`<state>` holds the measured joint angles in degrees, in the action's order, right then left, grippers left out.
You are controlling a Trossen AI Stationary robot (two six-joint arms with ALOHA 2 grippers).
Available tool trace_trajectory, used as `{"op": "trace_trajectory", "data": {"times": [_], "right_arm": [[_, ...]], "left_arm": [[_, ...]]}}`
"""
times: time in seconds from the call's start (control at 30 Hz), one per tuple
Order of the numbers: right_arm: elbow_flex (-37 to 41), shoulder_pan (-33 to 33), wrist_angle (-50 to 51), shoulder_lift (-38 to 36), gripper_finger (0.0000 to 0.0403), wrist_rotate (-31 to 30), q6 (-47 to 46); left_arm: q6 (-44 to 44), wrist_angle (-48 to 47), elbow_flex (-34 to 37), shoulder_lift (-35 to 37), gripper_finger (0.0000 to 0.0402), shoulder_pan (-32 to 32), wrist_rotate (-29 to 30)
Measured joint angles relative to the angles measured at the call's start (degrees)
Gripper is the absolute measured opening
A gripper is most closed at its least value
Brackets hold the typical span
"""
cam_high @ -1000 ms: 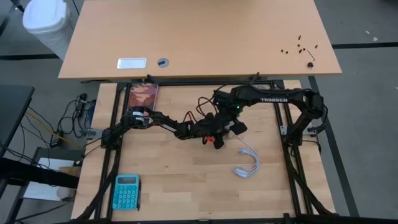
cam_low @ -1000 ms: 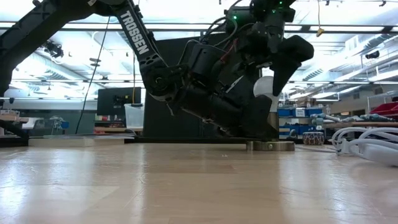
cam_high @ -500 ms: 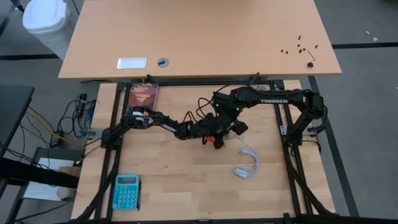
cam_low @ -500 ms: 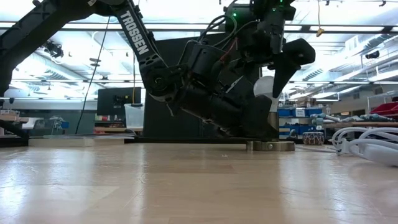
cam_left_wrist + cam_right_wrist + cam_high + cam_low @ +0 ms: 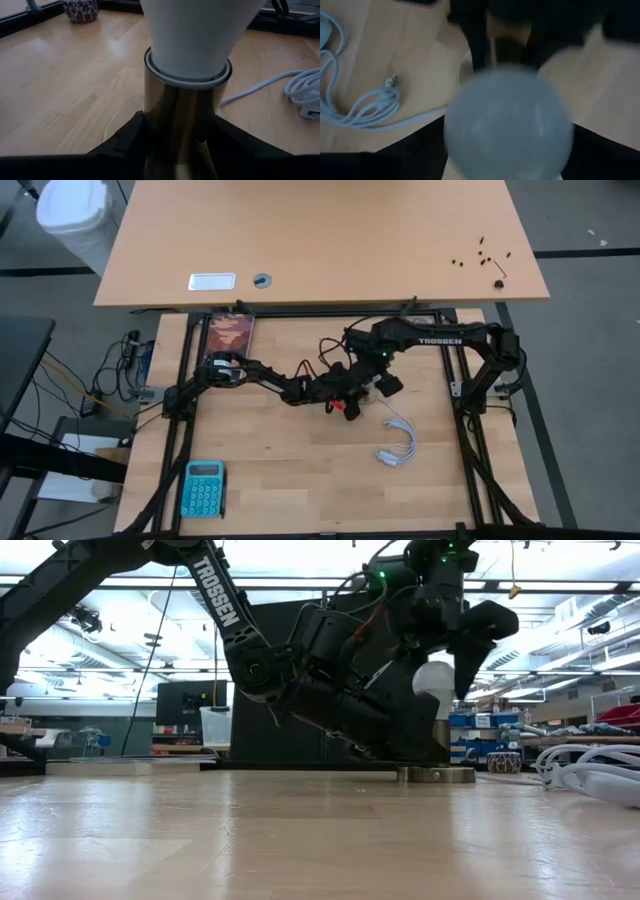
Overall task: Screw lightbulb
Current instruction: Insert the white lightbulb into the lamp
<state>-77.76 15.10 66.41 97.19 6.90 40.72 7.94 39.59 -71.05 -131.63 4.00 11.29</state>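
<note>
Bulb [image 5: 434,680] stood upright in the brass socket [image 5: 186,115] mid-table. My left claw [image 5: 177,137] gripped that socket's stem; my right claw [image 5: 462,645] straddled the dome, its 2 fingers [image 5: 468,665] spread beside it.

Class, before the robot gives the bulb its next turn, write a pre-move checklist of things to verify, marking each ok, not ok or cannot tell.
1. White frosted lightbulb sits upright in the brass cylindrical socket: ok.
2. Left claw braces the socket, a dark finger on each side: ok.
3. Right claw sits over the bulb's dome: ok.
4. Right claw fingers clamped on the glass: cannot tell.
5. Thread fully seated: cannot tell, the base is hidden in the socket.
6. White coiled cable lies clear of both claws: ok.
</note>
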Motion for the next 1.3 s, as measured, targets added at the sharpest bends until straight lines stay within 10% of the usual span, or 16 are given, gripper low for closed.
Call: {"op": "trace_trajectory", "data": {"times": [0.7,1.3], "right_arm": [[10.3,11.4,-3.6,-2.5,0.0308,16.5,-11.8],[46.8,6.6,-75.8,-18.8,0.0308,21.3,-29.1]], "left_arm": [[1.4,0.3,0.0,0.0,0.0178,0.5,1.0],[1.0,0.3,0.0,0.1,0.0178,0.4,0.3]]}}
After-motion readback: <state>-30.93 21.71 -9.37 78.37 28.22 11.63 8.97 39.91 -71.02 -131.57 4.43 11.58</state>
